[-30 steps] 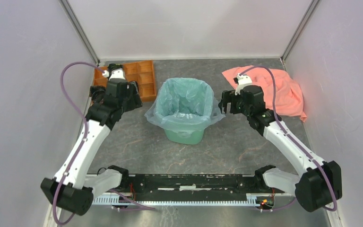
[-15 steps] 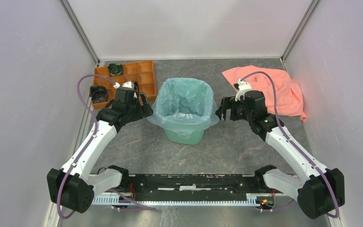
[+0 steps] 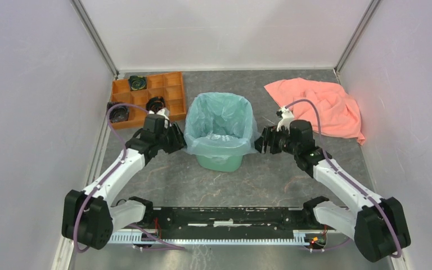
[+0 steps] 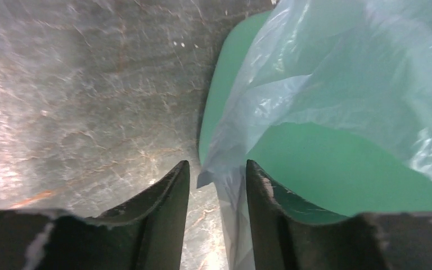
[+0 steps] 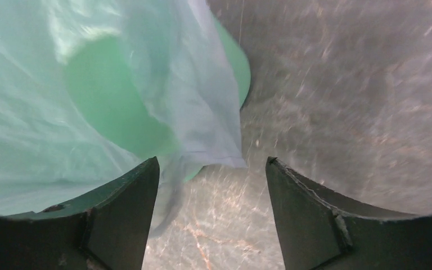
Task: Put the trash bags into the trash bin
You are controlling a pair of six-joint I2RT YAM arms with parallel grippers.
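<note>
The bag [image 3: 219, 118] sits in the bin [image 3: 220, 162], draped over its rim (tray [image 3: 171, 90] behind-left, cloth [image 3: 326, 104] behind-right).

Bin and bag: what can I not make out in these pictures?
- Bin floor: top view, the bag lining covers it.
- Left gripper touching the bag hem or not: left wrist view, film overlaps the finger.
- Dark items in the tray: top view, too small to identify.
- Table: right wrist view, blurred.

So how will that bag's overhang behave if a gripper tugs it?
Probably floppy: the trash bag drapes in creased folds over the trash bin rim. Thin and translucent, so likely very light. A tug may slide it off the smooth rim.
</note>
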